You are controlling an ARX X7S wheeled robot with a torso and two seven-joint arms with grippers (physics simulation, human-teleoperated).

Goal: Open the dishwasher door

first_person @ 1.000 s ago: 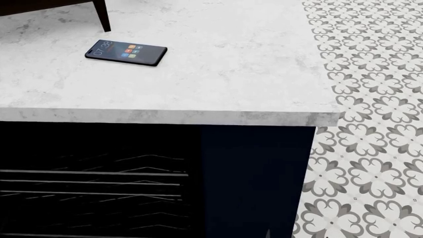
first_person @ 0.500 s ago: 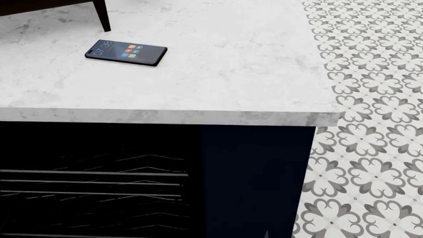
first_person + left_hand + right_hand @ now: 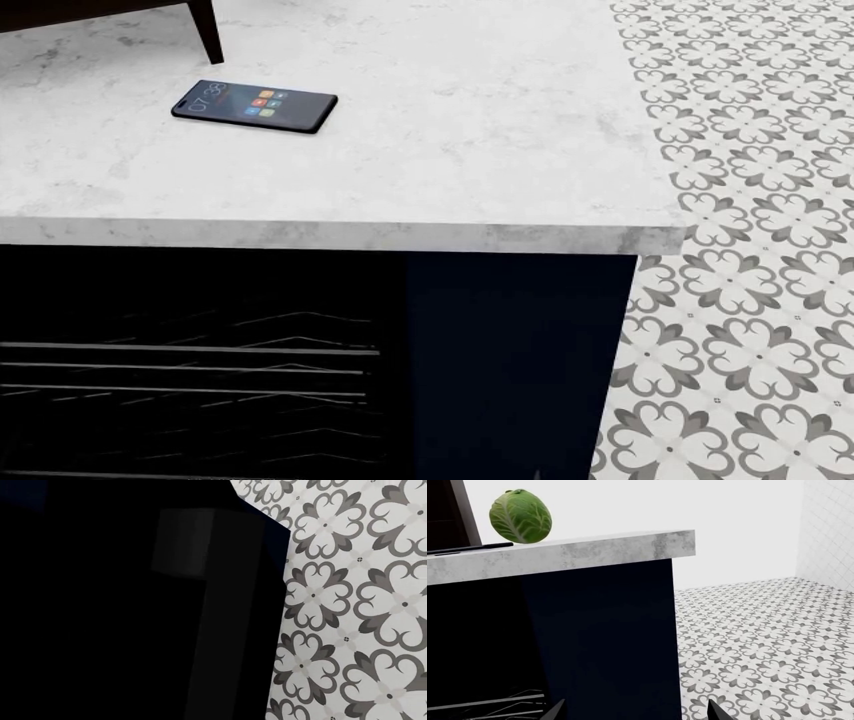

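In the head view the dishwasher is a black opening under the counter's left part, with wire racks showing inside. Its door with the bar handle does not show as a panel in any view. My right gripper is open, its two dark fingertips wide apart in front of the navy cabinet panel, just beside the rack opening. The left wrist view is almost filled by a black surface with a faint lighter band; I cannot tell what it is. The left gripper's fingers do not show.
A white marble countertop carries a phone and a dark furniture leg. The navy panel ends the counter at the right. A green cabbage sits on the counter. Patterned floor tiles lie to the right.
A tiny grey tip at the bottom edge of the head view, in front of the navy panel, has sunk slightly lower. Nothing else has moved.
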